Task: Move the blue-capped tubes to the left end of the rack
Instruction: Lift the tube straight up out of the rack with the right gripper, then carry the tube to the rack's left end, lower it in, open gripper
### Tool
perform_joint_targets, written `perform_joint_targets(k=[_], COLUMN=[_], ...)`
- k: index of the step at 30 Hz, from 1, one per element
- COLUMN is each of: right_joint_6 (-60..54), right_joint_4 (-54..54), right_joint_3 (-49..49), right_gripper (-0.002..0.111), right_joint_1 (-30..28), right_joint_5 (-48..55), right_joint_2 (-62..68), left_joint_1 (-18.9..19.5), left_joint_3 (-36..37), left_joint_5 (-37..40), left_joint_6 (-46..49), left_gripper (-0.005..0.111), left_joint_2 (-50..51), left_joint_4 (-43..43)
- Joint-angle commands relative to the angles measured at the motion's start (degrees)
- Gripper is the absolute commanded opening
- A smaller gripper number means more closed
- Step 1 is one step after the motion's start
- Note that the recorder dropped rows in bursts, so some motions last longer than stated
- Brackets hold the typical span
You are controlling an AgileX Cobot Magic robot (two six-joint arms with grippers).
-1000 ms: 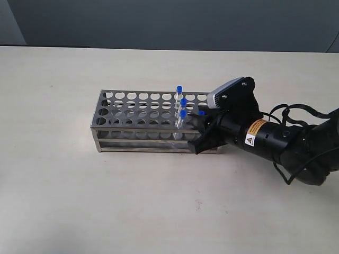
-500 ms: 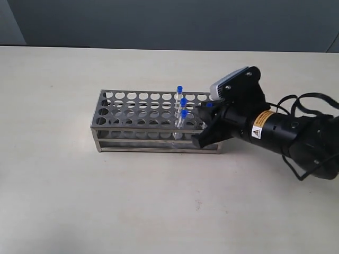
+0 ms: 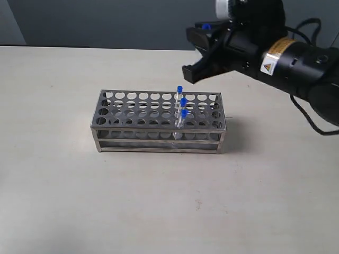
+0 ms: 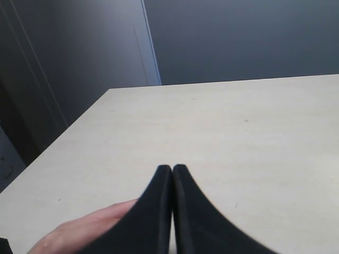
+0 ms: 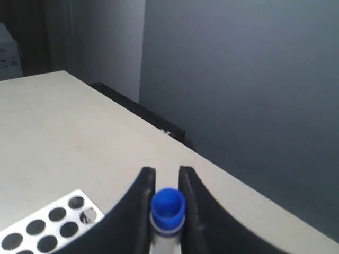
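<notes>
The steel rack (image 3: 139,123) stands in the middle of the table. Three blue-capped tubes (image 3: 181,112) stand in its holes, right of the middle, in a short line from back to front. My right gripper (image 3: 199,48) hangs high above the rack's right end, shut on a fourth blue-capped tube (image 5: 168,210), whose cap (image 3: 206,26) shows between the fingers. The right wrist view shows the rack's corner (image 5: 45,227) far below. My left gripper (image 4: 172,168) is shut with nothing in it, over bare table, and does not show in the exterior view.
A human hand (image 4: 79,230) lies beside my left gripper in the left wrist view. The table's far edge (image 3: 106,48) meets a dark wall. Black cables (image 3: 312,119) trail behind my right arm.
My right gripper has risen from the rack's right end, lifting the fourth tube out and well above the rack. The three tubes in the rack have not moved.
</notes>
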Motion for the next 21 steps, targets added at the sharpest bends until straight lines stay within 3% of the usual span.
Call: perform_joint_targets(k=[1, 9, 21], right_joint_6=[0.74, 3.25, 9.75], right_joint_4=[-1.95, -2.77, -6.33], right_joint_3=[-8.69, -27.61, -35.09], right_gripper=[-0.001, -0.001, -0.001], right_joint_1=[5.13, 11.33, 13.02], right_joint_5=[2.04, 6.15, 9.85], right_joint_2=[4.95, 24.34, 35.09], left_joint_1=[-0.15, -0.15, -0.15], left_joint_3=[-0.18, -0.18, -0.18], left_joint_5=[-0.09, -0.09, -0.09], left_joint_6=[0.0, 0.0, 0.0], left_gripper=[0.001, 0.001, 0.001], left_joint_2=[-0.3, -0.3, -0.3], left_joint_4=[0.12, 0.12, 0.12])
